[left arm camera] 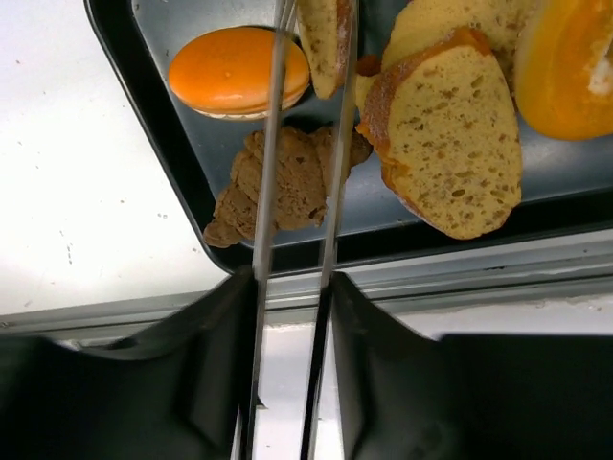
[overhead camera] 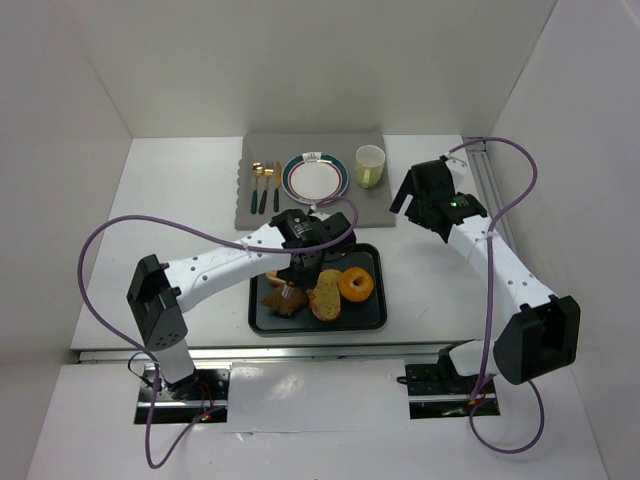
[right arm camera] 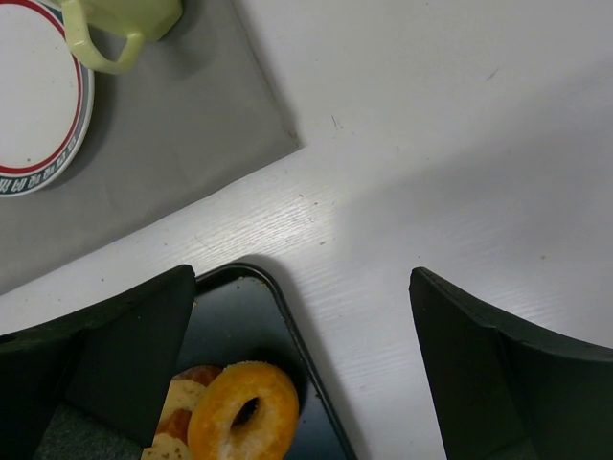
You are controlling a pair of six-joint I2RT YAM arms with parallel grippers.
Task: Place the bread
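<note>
- Bread slice (left arm camera: 321, 43) stands edge-on between the tips of the tongs (left arm camera: 266, 192), apparently pinched there, over the black tray (overhead camera: 372, 312). I cannot tell whether it is lifted clear.
- The left gripper (left arm camera: 292, 316) is clenched on the tongs' handles. That squeeze is probably what keeps the tips closed on the slice.
- Below on the tray lie a croissant (left arm camera: 287, 182), a round orange bun (left arm camera: 239, 72), a larger slice (left arm camera: 450, 144) and a doughnut (right arm camera: 244, 412).
- The plate (overhead camera: 313, 178) sits bare on the grey mat (overhead camera: 300, 145), just beyond the tray's far edge, and is the likely destination.
- The right gripper (right arm camera: 302, 326) hovers right of the mat with its fingers spread and holds nothing, apart from the left arm.
</note>
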